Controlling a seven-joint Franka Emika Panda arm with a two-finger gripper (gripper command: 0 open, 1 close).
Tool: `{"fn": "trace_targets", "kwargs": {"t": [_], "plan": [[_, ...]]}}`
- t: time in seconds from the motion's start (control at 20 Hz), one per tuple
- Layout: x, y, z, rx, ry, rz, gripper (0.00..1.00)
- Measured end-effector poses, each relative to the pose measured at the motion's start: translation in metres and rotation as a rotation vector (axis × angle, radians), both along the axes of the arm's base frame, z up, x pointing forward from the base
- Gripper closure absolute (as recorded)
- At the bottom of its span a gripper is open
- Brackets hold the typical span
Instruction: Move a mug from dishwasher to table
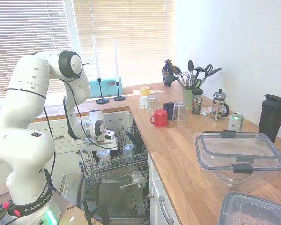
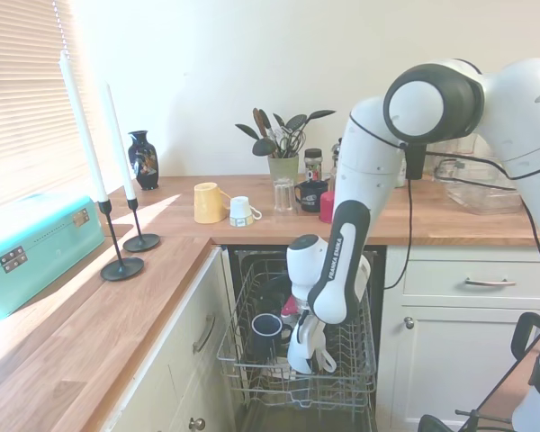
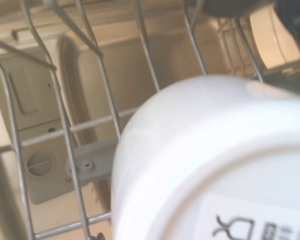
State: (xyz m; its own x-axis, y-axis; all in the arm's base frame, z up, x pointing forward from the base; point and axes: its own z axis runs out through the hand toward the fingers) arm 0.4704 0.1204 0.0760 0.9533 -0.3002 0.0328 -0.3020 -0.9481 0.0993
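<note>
Sunlit kitchen: dishwasher [image 1: 113, 185] rack [image 2: 292, 378] holds a dark mug [image 2: 266, 328] and a white mug [image 2: 322, 362], base up; gripper [image 2: 304, 358] over it, jaws' state unclear.

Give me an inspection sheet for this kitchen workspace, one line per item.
Surface: wooden table, dry, crowded along the wall side.
Job's things: dishwasher door down, rack pulled out; white mug base-up in the rack, not yet lifted.
Clutter: red mug, navy mug, yellow mug, French press, can, lidded clear container, two candlesticks; pale blue mug in the rack.
Claw: claw low in the rack at the white mug; open or shut cannot be told.
Cables: nothing seen loose in the rack.
Surroundings: window blinds, sunlit; white wall.
</note>
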Motion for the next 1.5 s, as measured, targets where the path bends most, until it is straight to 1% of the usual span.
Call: {"fn": "trace_targets", "kwargs": {"t": [0.1,0.15,0.45,1.0,1.5], "plan": [[-0.001,-0.001,-0.003,0.001,-0.004,-0.003,0.00],[-0.001,-0.001,-0.004,0.002,-0.007,-0.005,1.00],[-0.005,-0.002,-0.004,0.010,-0.032,-0.018,1.00],[-0.015,0.000,-0.007,0.024,-0.035,-0.024,1.00],[-0.012,-0.009,-0.005,0.000,-0.023,-0.023,1.00]]}}
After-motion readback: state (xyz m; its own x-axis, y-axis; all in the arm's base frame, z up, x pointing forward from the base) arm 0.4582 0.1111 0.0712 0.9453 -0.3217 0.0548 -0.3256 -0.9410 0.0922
